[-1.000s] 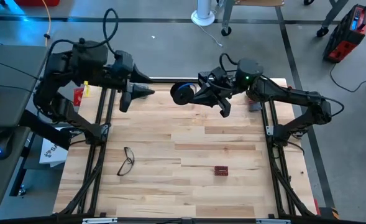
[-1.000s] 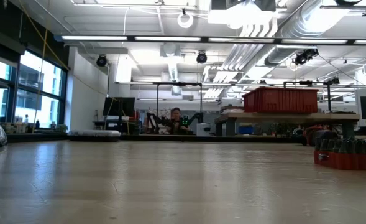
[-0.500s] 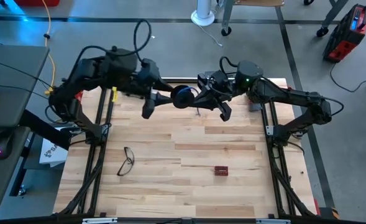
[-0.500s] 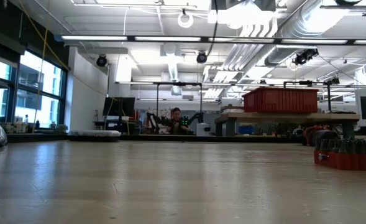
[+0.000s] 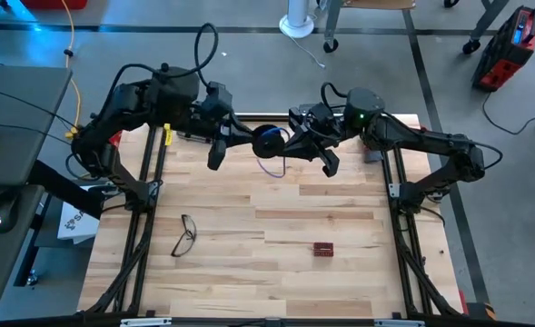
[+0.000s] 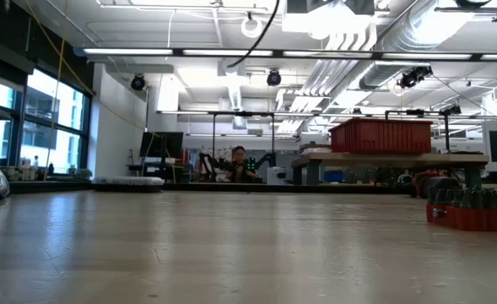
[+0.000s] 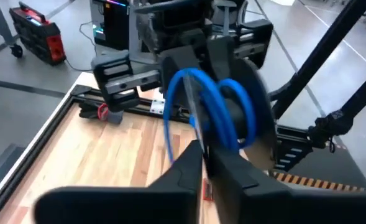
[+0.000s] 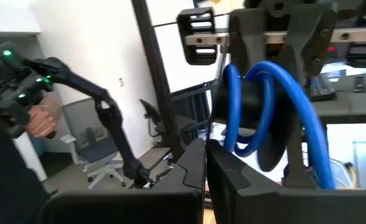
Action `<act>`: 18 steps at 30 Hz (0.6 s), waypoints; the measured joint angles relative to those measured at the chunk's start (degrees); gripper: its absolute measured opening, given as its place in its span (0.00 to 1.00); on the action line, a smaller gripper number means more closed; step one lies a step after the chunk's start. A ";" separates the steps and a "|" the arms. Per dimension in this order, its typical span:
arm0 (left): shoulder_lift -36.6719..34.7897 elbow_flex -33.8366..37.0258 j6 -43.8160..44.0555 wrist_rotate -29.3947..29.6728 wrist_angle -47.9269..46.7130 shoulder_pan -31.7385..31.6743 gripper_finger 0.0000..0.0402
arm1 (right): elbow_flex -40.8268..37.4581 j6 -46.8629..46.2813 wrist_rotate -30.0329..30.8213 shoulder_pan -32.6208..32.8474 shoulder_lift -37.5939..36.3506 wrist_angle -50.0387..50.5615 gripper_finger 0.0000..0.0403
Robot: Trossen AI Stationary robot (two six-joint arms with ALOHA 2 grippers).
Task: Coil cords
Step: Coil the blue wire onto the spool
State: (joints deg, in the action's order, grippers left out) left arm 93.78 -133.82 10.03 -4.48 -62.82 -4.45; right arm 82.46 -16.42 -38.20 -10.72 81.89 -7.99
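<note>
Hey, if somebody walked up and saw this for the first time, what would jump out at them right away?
The blue cord coil held in the air over the far middle of the table, with a loose tail drooping below it. Both arms meet there: the left tool and the right tool are each shut on the coil from opposite sides. Nearer the front, a pair of eyeglasses and a small red block lie untouched on the wood.

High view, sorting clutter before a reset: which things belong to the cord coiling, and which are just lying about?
Part of the job:
- blue cord coil, held up between both arms
- left gripper, shut on the coil
- right gripper, shut on the coil

Lying about:
- eyeglasses
- small red block
</note>
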 joint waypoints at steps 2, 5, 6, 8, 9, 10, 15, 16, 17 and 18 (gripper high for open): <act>0.09 0.00 0.60 -0.26 0.23 -0.04 0.02 | 0.00 -0.02 0.06 0.02 0.00 -0.23 0.00; -0.06 0.00 0.57 -0.22 -0.06 -0.04 0.01 | 0.00 -1.49 0.67 0.00 0.00 -0.48 0.00; -0.32 0.00 0.60 -0.11 -0.44 -0.04 0.01 | 0.00 -2.47 1.30 0.00 0.00 -0.75 0.00; -1.00 0.00 0.56 0.37 -1.51 -0.04 0.01 | 0.00 -3.78 2.48 -0.14 0.04 -1.00 0.00; -1.41 0.00 0.50 0.98 -2.11 -0.04 0.01 | -0.02 -4.09 3.19 -0.24 0.04 -1.07 0.00; -1.82 0.00 0.41 1.72 -2.63 -0.04 0.00 | -0.02 -4.09 3.95 -0.42 0.04 -1.05 0.01; -3.84 -0.07 -0.38 2.51 -3.74 -0.04 0.00 | -0.02 -5.46 4.99 -0.92 -0.37 -2.38 0.13; -4.10 -0.09 -1.05 2.97 -4.46 0.00 0.00 | -0.02 -6.18 5.07 -0.92 -0.35 -2.84 0.17; -4.25 -0.09 -1.94 3.95 -5.31 0.02 0.00 | -0.02 -6.86 5.17 -0.92 -0.32 -3.33 0.21; -4.39 -0.07 -2.99 5.63 -6.20 0.07 0.00 | -0.02 -7.02 5.16 -0.92 -0.28 -3.92 0.25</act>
State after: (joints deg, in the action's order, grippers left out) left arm 89.40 -133.88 7.04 1.15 -69.02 -4.38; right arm 82.43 -23.44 -33.04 -11.64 81.60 -11.91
